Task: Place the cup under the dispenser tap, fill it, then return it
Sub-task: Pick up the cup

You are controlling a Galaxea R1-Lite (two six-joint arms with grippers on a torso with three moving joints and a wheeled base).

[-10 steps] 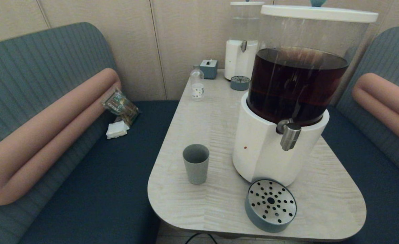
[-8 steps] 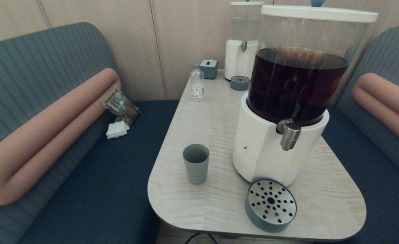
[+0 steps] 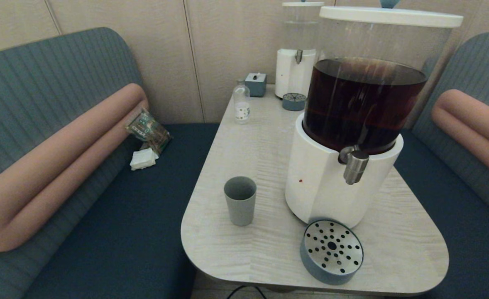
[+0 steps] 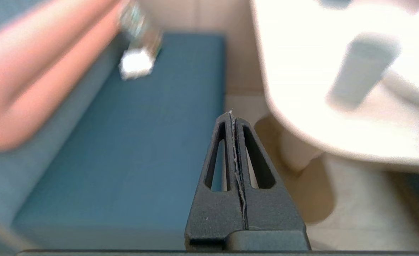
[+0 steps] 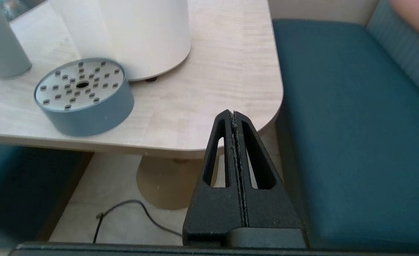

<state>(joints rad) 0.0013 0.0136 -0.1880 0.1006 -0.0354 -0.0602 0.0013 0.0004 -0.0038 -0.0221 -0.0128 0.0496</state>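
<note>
Your left claw (image 4: 235,115) hangs below and off the desk's (image 3: 244,141) near edge, over the blue bench seat (image 4: 131,142), fingers pressed together and holding nothing. Your right claw (image 5: 233,114) sits likewise low beside the desk's near right corner, fingers pressed together, empty. On the desk the cup (image 3: 240,200) stands upright and untouched, just left of the big dispenser's white base (image 3: 323,182), well apart from both claws. The dispenser tap (image 3: 355,166) juts from the base's front, above the perforated drip tray (image 3: 331,251) at the desk's near edge. The tank (image 3: 365,104) above holds dark brown liquid.
</note>
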